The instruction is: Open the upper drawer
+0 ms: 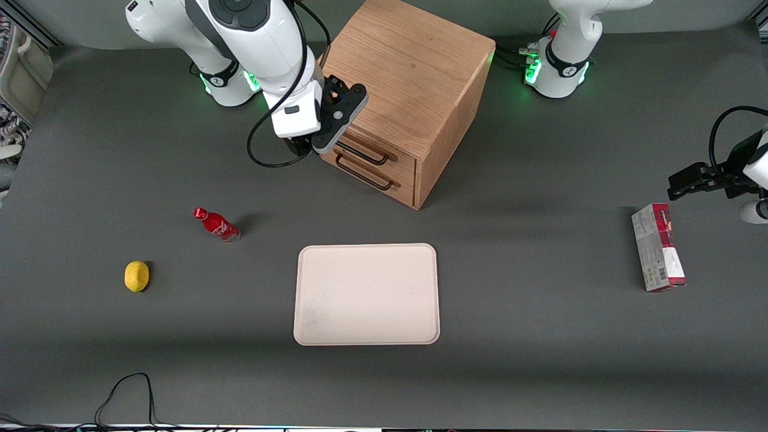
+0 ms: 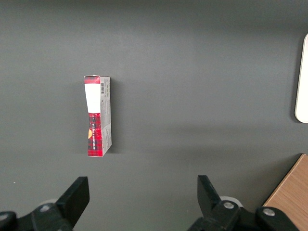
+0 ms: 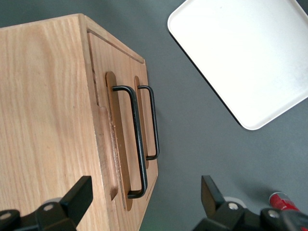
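Note:
The oak cabinet (image 1: 408, 78) stands at the back of the table. Its upper drawer (image 1: 393, 157) sits flush in the cabinet, with a thin black bar handle (image 1: 365, 154); the lower drawer's handle (image 1: 363, 176) is just beneath. My right gripper (image 1: 313, 146) hovers just in front of the upper drawer, at the end of its handle toward the working arm's side. In the right wrist view the upper drawer (image 3: 122, 144) and its handle (image 3: 137, 139) lie between the gripper's (image 3: 144, 195) open fingers (image 3: 79, 196), which touch nothing.
A white tray (image 1: 366, 294) lies nearer the front camera than the cabinet, also in the right wrist view (image 3: 245, 57). A red bottle (image 1: 216, 224) and a lemon (image 1: 137, 276) lie toward the working arm's end. A red-and-white box (image 1: 657, 255) lies toward the parked arm's end.

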You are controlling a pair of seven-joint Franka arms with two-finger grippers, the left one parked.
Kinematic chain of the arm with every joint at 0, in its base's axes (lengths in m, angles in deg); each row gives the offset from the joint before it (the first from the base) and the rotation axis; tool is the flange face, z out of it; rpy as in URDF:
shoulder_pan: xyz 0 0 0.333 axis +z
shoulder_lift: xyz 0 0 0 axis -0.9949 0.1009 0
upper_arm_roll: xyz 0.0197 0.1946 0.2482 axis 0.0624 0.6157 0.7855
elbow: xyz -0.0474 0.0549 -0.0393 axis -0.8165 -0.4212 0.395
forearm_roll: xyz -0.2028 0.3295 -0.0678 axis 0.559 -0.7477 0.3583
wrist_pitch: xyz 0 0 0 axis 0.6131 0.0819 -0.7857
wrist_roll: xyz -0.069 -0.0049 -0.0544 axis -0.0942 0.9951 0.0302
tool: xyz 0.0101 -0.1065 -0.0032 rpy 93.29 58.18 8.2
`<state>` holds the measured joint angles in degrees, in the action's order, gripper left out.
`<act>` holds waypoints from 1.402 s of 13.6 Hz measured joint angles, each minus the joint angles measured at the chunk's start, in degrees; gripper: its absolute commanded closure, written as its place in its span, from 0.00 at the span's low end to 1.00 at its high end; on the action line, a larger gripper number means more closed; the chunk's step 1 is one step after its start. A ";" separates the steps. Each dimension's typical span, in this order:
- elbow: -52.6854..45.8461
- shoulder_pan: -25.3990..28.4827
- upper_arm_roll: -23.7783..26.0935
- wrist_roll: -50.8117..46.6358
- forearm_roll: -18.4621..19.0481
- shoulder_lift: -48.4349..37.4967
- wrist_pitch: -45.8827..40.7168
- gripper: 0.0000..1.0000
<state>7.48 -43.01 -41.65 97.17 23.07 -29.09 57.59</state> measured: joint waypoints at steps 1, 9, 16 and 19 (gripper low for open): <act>0.03 0.00 -0.09 0.55 -0.09 0.05 0.00 0.00; 7.21 0.00 -0.31 4.08 -0.16 1.69 8.01 0.00; 11.71 0.63 -0.31 4.62 -0.16 1.76 12.28 0.00; 12.25 0.81 -0.31 4.81 -0.16 2.56 13.58 0.00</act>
<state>19.73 -42.20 -41.96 101.99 22.91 -26.53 71.16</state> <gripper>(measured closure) 0.000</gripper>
